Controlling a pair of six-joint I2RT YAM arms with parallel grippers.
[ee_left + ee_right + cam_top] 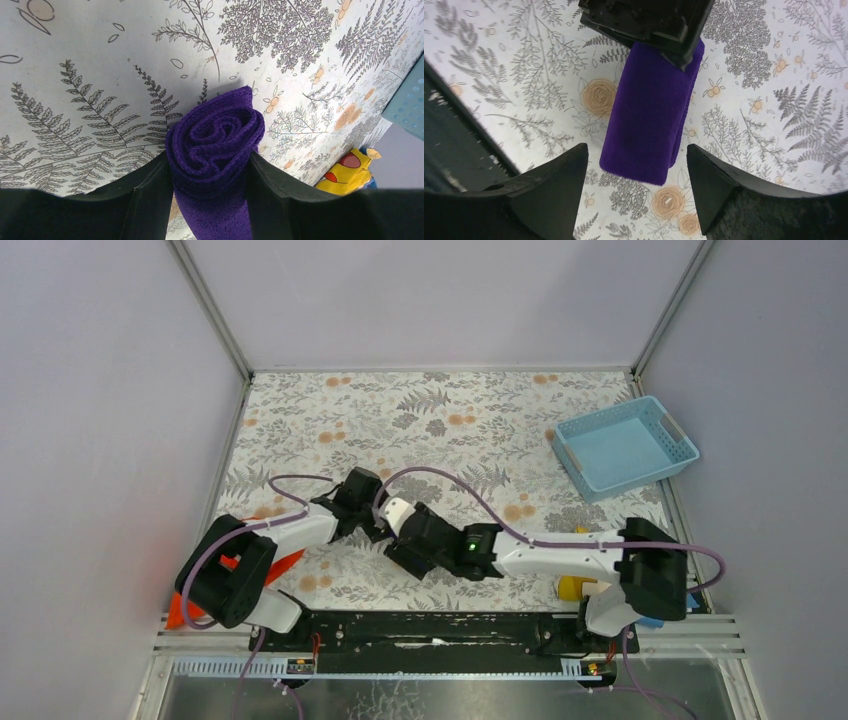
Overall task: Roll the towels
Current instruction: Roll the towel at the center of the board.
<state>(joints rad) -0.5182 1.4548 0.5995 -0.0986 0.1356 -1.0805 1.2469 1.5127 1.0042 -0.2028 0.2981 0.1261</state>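
A deep purple towel (215,135) is rolled into a short tight roll lying on the floral table. My left gripper (210,170) is shut on one end of it, with both black fingers (145,195) pressed into the cloth. In the right wrist view the purple roll (649,120) runs away from me, and my right gripper (636,152) stands open around its near end, with a gap on each side. The left gripper (649,22) holds the far end there. An orange-red towel (285,565) lies at the near left, mostly under the left arm. In the top view the two grippers hide the purple roll.
A light blue basket (625,445) stands at the far right of the table. A yellow-and-blue printed cloth (350,172) lies near the right arm's base. Grey walls close the table on three sides.
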